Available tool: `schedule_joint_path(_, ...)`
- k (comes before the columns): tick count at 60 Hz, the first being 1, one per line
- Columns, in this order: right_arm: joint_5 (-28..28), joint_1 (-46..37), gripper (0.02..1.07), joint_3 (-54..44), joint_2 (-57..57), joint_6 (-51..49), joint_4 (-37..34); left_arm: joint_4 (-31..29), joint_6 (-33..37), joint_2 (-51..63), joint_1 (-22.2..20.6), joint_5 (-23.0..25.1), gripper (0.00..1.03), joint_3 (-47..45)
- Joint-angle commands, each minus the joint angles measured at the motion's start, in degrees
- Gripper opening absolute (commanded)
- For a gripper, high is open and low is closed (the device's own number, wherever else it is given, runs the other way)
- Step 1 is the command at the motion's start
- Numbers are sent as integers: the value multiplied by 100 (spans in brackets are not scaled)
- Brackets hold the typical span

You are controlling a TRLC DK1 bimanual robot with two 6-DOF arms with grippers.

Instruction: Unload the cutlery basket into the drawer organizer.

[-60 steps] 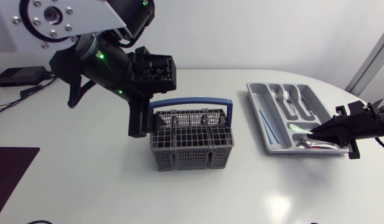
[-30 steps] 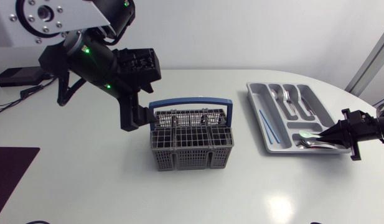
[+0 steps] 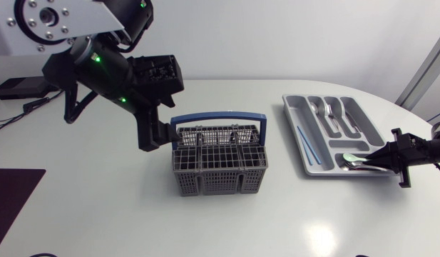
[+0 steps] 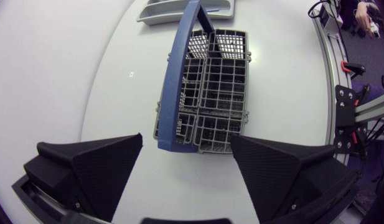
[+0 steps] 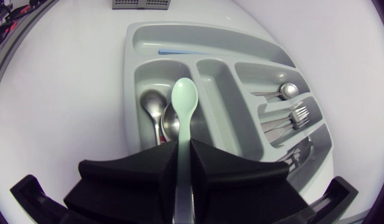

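Observation:
The grey cutlery basket with a blue handle stands mid-table; in the left wrist view I see no cutlery in the basket. My left gripper hangs open at its left end, fingers wide apart just short of it. The grey drawer organizer lies to the right. My right gripper is shut on a mint-green spoon, held low over the organizer's near compartment, where metal spoons lie.
Other organizer compartments hold forks, a small spoon and a blue utensil in the long side slot. A black box with cables sits at the far left table edge.
My left arm has barely moved, still at the basket's left end. My right gripper has slid right and lower with the mint spoon still in it.

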Motion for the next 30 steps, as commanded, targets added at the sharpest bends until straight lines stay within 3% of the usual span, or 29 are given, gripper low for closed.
schedule_joint_path(1,44,94,13,-235,7,-160,78,9,-135,-5,-59,66,98,79)
schedule_joint_path(4,35,112,22,-279,-45,-151,113,0,-135,-5,-59,66,98,87)
schedule_joint_path(8,8,138,41,-314,-142,-133,122,0,-135,-5,-59,66,98,79)
schedule_joint_path(11,-53,156,49,-323,-221,-98,113,0,-144,-14,-59,66,98,79)
schedule_joint_path(30,-572,182,72,-525,-1083,139,-247,0,-162,-269,178,66,98,-150)
